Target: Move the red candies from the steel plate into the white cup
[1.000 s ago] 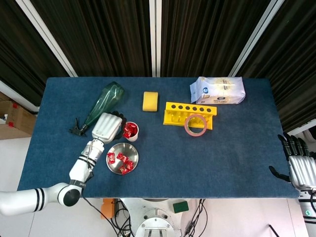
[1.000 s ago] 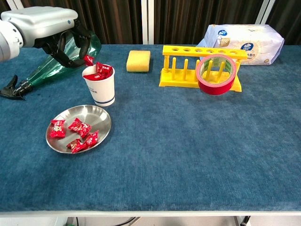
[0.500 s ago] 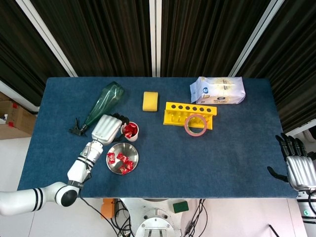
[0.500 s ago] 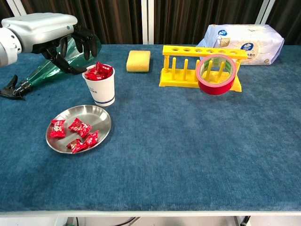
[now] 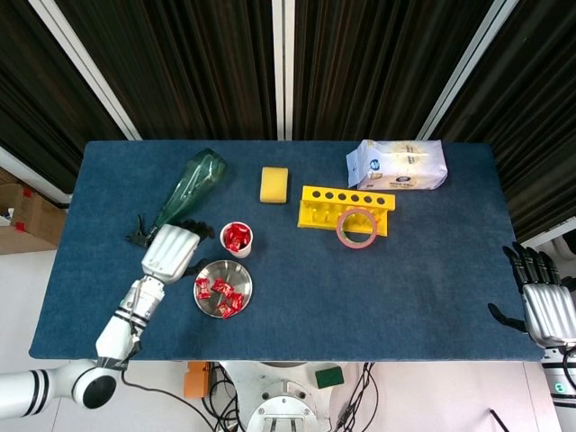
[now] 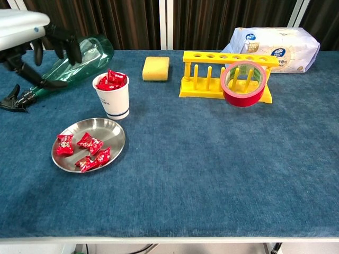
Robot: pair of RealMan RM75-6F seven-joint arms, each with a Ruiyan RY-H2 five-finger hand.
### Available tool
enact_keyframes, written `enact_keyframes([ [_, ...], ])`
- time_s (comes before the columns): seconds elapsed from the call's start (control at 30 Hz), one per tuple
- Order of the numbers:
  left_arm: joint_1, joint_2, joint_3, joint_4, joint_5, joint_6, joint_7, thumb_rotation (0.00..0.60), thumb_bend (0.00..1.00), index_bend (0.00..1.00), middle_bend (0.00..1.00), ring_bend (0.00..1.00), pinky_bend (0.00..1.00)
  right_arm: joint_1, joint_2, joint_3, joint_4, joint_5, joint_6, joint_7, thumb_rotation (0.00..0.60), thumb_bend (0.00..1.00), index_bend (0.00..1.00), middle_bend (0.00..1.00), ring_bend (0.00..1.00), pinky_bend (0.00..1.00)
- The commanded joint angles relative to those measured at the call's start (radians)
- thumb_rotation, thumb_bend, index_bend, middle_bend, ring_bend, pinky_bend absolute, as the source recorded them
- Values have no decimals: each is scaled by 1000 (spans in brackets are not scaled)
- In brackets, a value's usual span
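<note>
Red candies [image 6: 85, 150]: several on steel plate [image 6: 114, 130], more heaped in white cup [image 6: 112, 101] just behind it | left hand [image 5: 169, 249]: left of cup, fingers [image 6: 57, 45] spread, empty | right hand [image 5: 544, 301]: off worktop [image 5: 432, 270] edge, fingers apart

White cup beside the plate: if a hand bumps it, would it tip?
Probably. The white cup stands tall and narrow, looks like light paper, and the red candies heaped above its rim likely make it top-heavy.
</note>
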Motion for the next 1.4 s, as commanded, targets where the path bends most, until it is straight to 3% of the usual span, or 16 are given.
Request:
enact_keyframes([
  [0.03,48,45,67,-44,-1,-2,27,600,237,391,367,300,431,0,-2,-3,-2,-3,-1,-7,600,199,0,0,0,0],
  [0.1,60,51,91,-51,-14,-25,18,600,231,383,314,208,313,-1,-4,-5,-5,-6,1,-14,600,199,0,0,0,0],
  [0.23,71,42,121,-30,-3,-63,-15,599,218,325,230,124,243,0,-8,-7,-7,-5,-2,-26,600,199,0,0,0,0],
  [0.4,80,-7,135,40,11,-86,-29,599,219,273,196,104,242,2,-11,-8,-9,-6,-6,-32,600,200,0,0,0,0],
  [0.67,84,-76,129,118,26,-104,-36,600,219,311,194,96,241,4,-8,-5,-4,1,-11,-21,600,199,0,0,0,0],
  [0.9,80,-107,103,138,19,-120,-62,600,227,338,199,96,241,8,-8,-4,-2,7,-19,-21,600,199,0,0,0,0],
  [1.4,77,-123,97,169,-17,-155,-42,599,286,411,226,97,276,9,-13,-4,-4,8,-20,-33,600,200,0,0,0,0],
])
